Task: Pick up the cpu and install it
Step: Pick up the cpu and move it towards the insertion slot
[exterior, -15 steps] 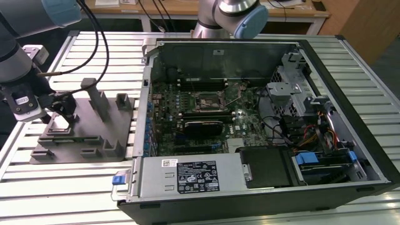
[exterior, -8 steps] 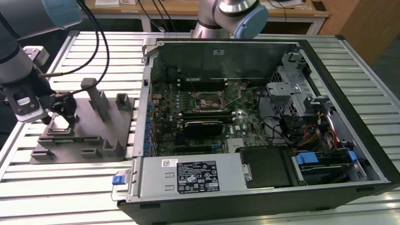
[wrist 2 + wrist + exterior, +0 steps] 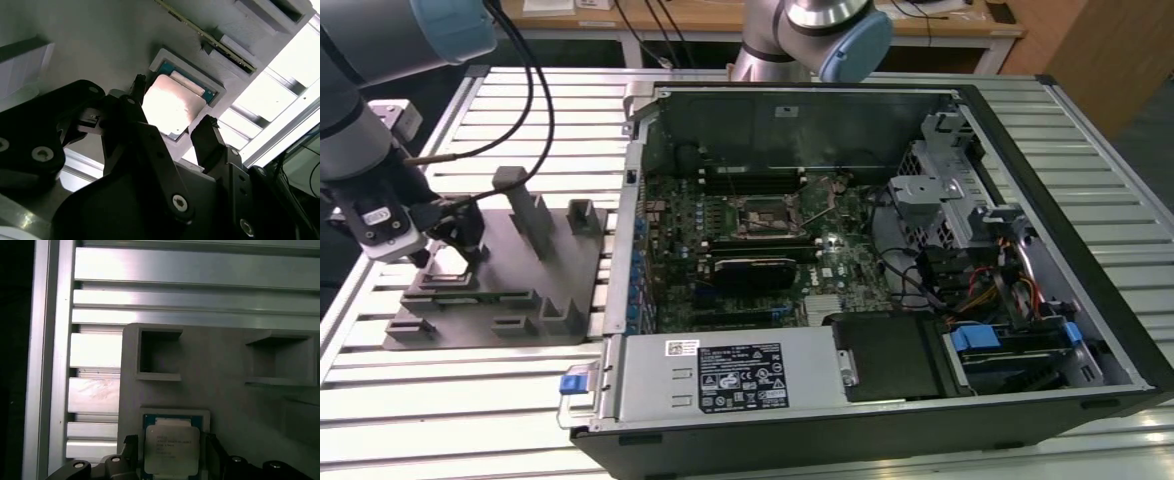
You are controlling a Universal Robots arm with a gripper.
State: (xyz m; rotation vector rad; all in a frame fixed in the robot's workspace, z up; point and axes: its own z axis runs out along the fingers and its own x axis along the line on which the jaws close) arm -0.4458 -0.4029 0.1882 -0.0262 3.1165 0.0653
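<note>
Black jaws spread astride the cpu point(image 3: 172, 107)

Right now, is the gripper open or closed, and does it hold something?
Gripper: open, holding nothing; it straddles the cpu, which lies in its pocket in the grey block.

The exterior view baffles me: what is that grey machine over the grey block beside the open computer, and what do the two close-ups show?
It is a robot arm. The exterior view looks from off the arm at a slatted table bearing an open computer case and a grey fixture block. The wrist views come from cameras on the arm. Both show the cpu, a silvery chip, lying in the block's recess, black fingers open either side. Nothing is held.
</note>
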